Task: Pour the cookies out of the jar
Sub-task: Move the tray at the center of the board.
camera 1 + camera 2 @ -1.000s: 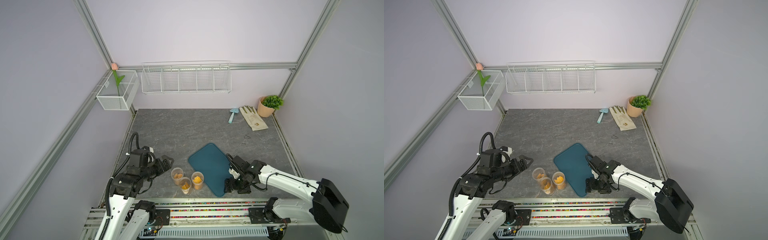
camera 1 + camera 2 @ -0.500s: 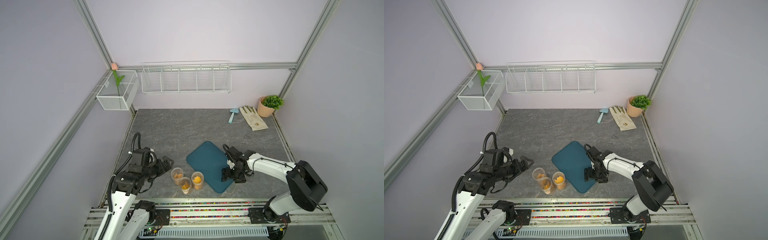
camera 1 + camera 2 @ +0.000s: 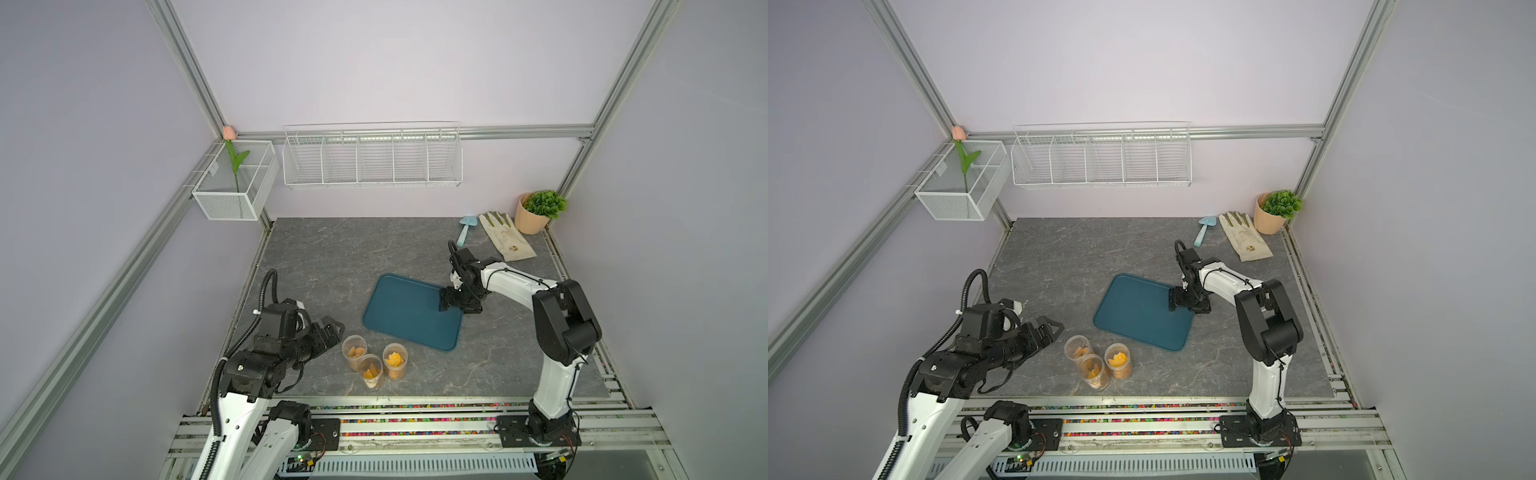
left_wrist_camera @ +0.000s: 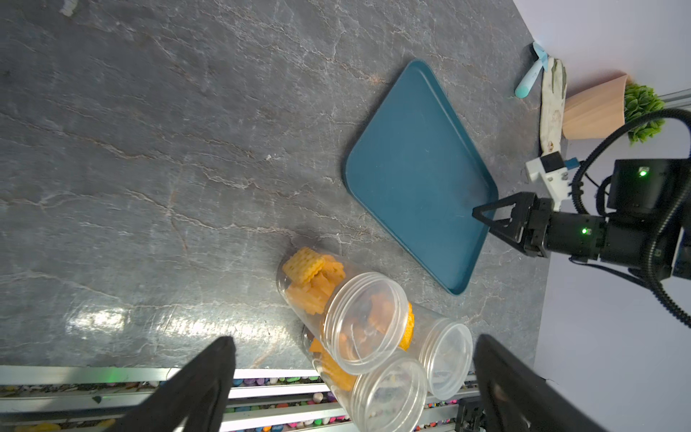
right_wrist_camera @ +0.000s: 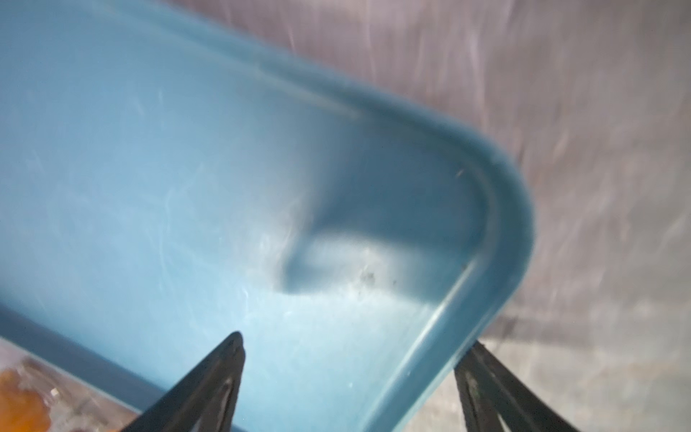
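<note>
Left end effector (image 3: 332, 328) open wide, hovering just beside three upright clear jars (image 3: 371, 369) near the front edge of the counter (image 3: 332, 257); the cookies (image 3: 394, 358) sit inside all three, orange and tan. Right end effector (image 3: 455, 305) open too, jaws straddling a corner rim of the blue tray (image 3: 407, 316), not clamped on it

White links (image 3: 511, 282), black joints (image 3: 565, 324), corrugated black cable (image 3: 266, 291); left claw (image 4: 353, 342) black, triangular.

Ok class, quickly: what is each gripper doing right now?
Left gripper: open, empty, beside the jars.
Right gripper: open, straddling the rim of the tray, not clamped on it.
</note>
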Controlling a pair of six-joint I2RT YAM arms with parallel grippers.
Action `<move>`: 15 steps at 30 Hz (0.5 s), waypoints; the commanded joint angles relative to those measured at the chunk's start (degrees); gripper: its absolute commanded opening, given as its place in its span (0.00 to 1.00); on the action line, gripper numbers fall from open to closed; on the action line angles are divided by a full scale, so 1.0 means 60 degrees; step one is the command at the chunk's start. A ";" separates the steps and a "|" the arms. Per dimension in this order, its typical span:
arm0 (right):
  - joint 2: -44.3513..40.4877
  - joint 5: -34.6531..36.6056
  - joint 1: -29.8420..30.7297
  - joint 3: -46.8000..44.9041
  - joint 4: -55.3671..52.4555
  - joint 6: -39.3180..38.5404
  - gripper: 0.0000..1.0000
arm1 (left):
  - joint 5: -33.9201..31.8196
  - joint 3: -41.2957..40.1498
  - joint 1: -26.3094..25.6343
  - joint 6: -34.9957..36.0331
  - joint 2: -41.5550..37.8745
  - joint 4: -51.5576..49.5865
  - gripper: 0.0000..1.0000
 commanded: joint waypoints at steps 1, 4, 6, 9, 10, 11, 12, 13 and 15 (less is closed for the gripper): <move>0.0276 0.0109 -0.0028 0.0521 -0.0586 -0.0403 0.88 | -0.0148 -0.0072 -0.0028 -0.0106 0.0160 -0.0086 0.99; -0.0464 0.0817 0.0104 0.0518 -0.1342 -0.0465 0.88 | -0.0226 0.0128 -0.0036 -0.0136 0.0360 0.0015 0.99; -0.1391 0.1343 0.0453 0.0514 -0.1892 -0.0712 0.88 | -0.0299 0.0237 -0.0033 -0.0158 0.0366 0.0111 0.99; -0.2636 0.0902 0.1224 0.0730 -0.2768 -0.1342 0.88 | -0.0246 0.0214 -0.0016 -0.0180 0.0414 0.0473 0.99; -0.2970 0.0562 0.1569 0.0855 -0.3064 -0.1693 0.88 | -0.0155 0.0187 -0.0022 -0.0155 0.0493 0.0620 0.99; -0.3337 0.0207 0.1942 0.0883 -0.3202 -0.2188 0.88 | -0.0035 0.0177 -0.0022 -0.0113 0.0593 0.0758 0.99; -0.3670 -0.0080 0.2282 0.0829 -0.3252 -0.2644 0.88 | 0.0053 0.0177 -0.0025 -0.0048 0.0715 0.0842 0.99; -0.4092 -0.0351 0.2668 0.0663 -0.3272 -0.3108 0.88 | 0.0133 0.0197 -0.0021 0.0052 0.0842 0.0892 0.99; -0.4928 -0.0495 0.3114 -0.0011 -0.3066 -0.3906 0.88 | 0.0182 0.0349 -0.0026 0.0289 0.1136 0.0870 1.00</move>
